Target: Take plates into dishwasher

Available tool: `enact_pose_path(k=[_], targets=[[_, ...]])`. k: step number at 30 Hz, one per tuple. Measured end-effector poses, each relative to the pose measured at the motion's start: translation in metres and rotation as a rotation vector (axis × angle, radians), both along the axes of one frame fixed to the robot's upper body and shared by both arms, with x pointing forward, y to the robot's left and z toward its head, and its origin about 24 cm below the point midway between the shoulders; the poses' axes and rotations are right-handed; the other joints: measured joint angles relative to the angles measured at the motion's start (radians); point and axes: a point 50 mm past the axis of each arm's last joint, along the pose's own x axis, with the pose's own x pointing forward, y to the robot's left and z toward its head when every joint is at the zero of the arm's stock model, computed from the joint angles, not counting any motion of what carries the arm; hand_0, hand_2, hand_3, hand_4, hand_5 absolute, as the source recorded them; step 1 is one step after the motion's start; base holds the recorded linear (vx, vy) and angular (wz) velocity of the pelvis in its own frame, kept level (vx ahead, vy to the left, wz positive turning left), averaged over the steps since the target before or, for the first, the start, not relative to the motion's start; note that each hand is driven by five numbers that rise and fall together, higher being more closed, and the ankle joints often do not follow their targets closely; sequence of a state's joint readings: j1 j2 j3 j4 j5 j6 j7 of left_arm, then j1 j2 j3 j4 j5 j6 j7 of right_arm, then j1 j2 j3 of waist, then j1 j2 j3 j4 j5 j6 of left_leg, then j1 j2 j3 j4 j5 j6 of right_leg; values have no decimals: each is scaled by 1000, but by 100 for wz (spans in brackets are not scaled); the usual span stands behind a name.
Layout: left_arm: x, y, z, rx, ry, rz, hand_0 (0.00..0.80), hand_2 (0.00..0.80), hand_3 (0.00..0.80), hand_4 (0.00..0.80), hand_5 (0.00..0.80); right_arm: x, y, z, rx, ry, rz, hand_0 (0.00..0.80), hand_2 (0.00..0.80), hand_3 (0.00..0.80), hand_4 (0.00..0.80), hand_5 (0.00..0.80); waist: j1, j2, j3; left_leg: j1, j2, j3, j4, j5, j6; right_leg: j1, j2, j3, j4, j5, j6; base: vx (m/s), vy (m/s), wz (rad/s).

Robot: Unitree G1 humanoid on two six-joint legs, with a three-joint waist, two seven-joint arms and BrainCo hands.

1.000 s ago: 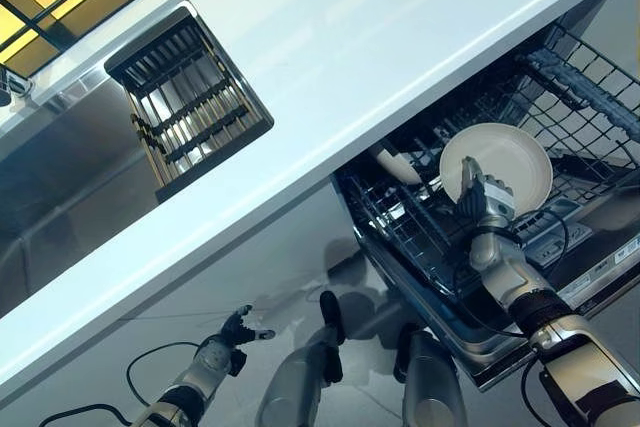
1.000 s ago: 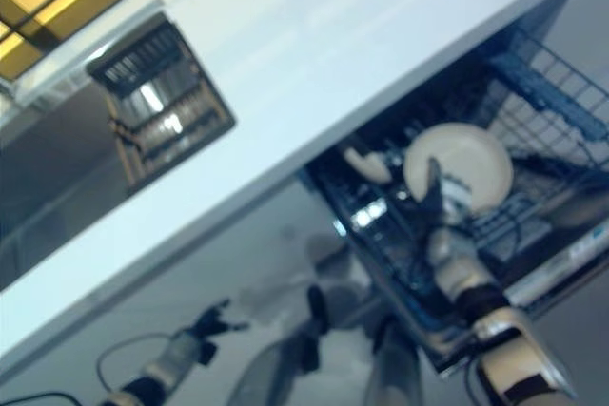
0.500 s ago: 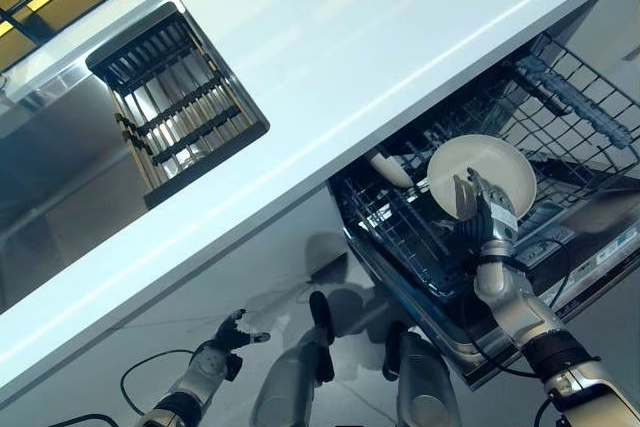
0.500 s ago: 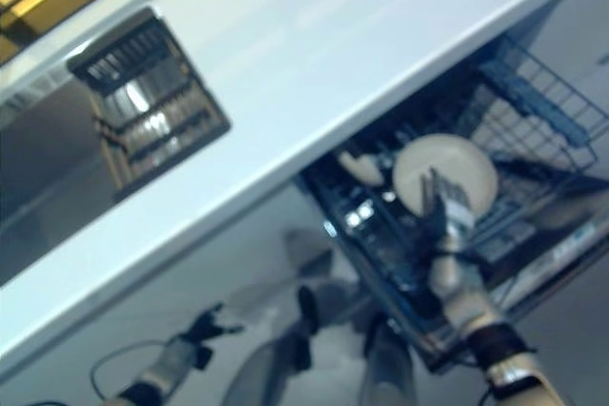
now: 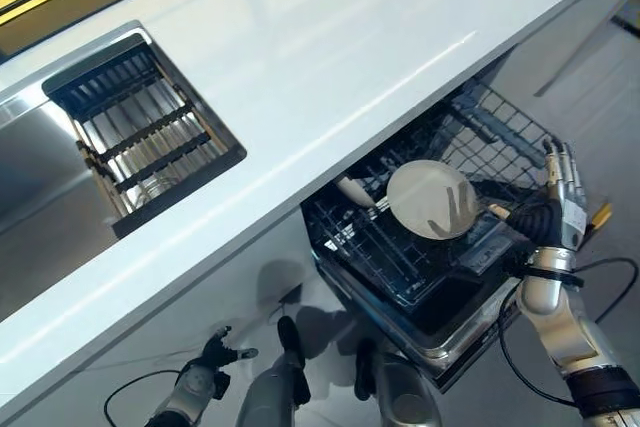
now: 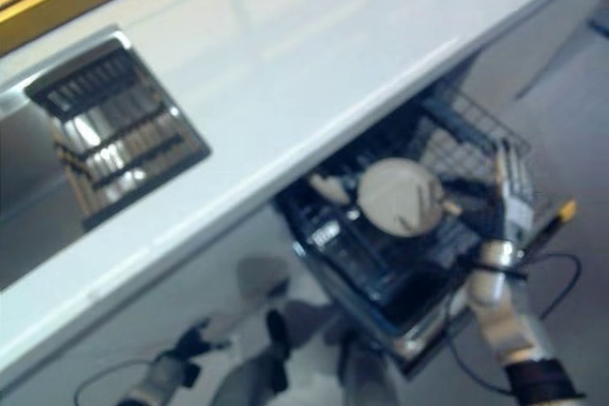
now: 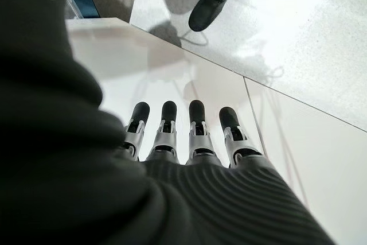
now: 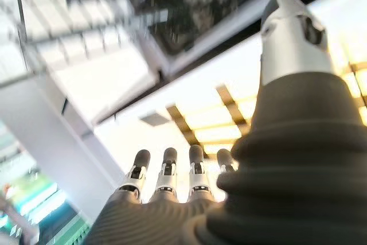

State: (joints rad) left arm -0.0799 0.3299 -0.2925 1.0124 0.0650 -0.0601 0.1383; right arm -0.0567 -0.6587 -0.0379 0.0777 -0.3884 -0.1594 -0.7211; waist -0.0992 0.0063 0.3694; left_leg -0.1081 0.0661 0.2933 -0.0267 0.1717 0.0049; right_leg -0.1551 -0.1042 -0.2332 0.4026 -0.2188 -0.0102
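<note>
A round cream plate [image 5: 425, 197] lies nearly flat in the pulled-out wire rack [image 5: 500, 137] of the dishwasher under the counter. My right hand [image 5: 562, 202] is up beside the rack's right side, apart from the plate, with straight fingers and nothing in it; its own wrist view shows the straight fingers [image 8: 166, 179] too. My left hand [image 5: 213, 359] hangs low near the floor at the lower left, open and empty, with straight fingers [image 7: 198, 133] in its wrist view.
A white countertop [image 5: 330, 57] runs across above the dishwasher. A sink with a dark slatted rack [image 5: 140, 132] sits at the left. Another pale dish [image 5: 352, 190] stands in the rack behind the plate. The open dishwasher door [image 5: 450, 332] juts out below.
My right hand has let go of the plate and drawn off to the right of the rack. The plate stays lying in the rack. The camera has shifted.
</note>
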Motion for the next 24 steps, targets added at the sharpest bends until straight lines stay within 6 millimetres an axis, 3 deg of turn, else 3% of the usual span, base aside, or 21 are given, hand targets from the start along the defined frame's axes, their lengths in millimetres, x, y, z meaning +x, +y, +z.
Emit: enact_pose_path(k=[5,12,16,21,24], targets=[[-14,0,-7,-2,44,14,0,0,0,0,0,-12,-12,13,89,-102,1,0,0,0,0,0,-21,10,-60,30,5,23,-2,-14,-6,24,9,21,-24,4,1,42,64,-14],[-27,-10,-15,-29,87,25,0,0,0,0,0,-26,-28,3,433,-179,-26,0,0,0,0,0,-31,32,-129,60,9,41,-21,-19,-10,52,23,36,-61,17,5,30,39,-9],[-37,-12,-20,-35,119,34,0,0,0,0,0,-29,-30,-20,727,-188,-9,0,0,0,0,0,-49,33,-163,68,13,44,-27,-20,-10,65,30,36,-82,22,8,16,4,-1],[-46,-10,-23,-27,155,43,0,0,0,0,0,-36,-37,-74,1109,-81,-28,0,0,0,0,0,-51,37,-197,86,12,50,-36,-22,-13,82,31,35,-91,22,11,9,-21,-2],[-48,-10,-24,-23,170,41,0,0,0,0,0,-42,-45,-104,1247,13,-85,0,0,0,0,0,-48,42,-213,86,13,49,-34,-21,-13,84,32,34,-91,23,11,-19,-47,1]])
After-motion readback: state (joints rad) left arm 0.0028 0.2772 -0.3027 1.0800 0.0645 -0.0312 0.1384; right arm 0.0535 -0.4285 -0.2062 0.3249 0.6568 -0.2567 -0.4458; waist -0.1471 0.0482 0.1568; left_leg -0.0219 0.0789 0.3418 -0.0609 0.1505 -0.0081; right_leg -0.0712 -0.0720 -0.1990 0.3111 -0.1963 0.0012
